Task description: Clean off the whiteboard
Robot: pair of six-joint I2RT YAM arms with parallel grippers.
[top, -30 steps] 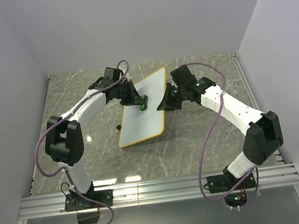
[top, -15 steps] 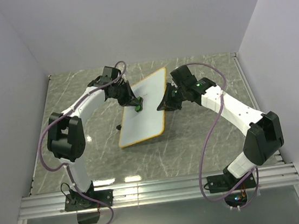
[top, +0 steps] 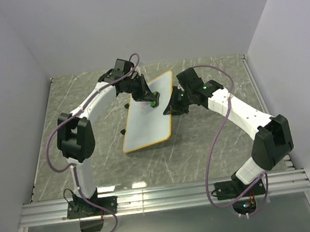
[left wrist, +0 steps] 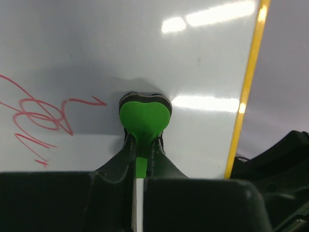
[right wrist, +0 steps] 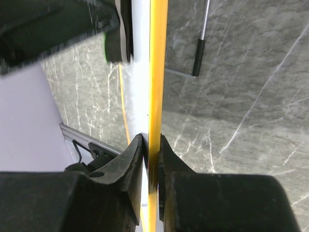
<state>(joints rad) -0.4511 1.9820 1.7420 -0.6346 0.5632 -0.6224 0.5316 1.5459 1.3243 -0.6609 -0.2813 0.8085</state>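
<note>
The left gripper [top: 149, 98], clamped on the green eraser [left wrist: 144, 116], has swept toward the far edge of the whiteboard [top: 147, 125]. Red scribble [left wrist: 36, 113] remains uncleaned. The right gripper [right wrist: 150, 145] pinches the board's frame, steadying it mid-worktop [top: 90, 141].

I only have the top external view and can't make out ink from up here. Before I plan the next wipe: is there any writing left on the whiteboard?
Observer: Yes. The left wrist view shows red scribbles on the whiteboard, to the left of the green eraser.
Operator: Is the eraser properly gripped?
Observer: The left gripper is shut on its green handle, with the pad facing the board.
Operator: And the right side?
Observer: The right gripper pinches the board's yellow frame between its fingers.
</note>
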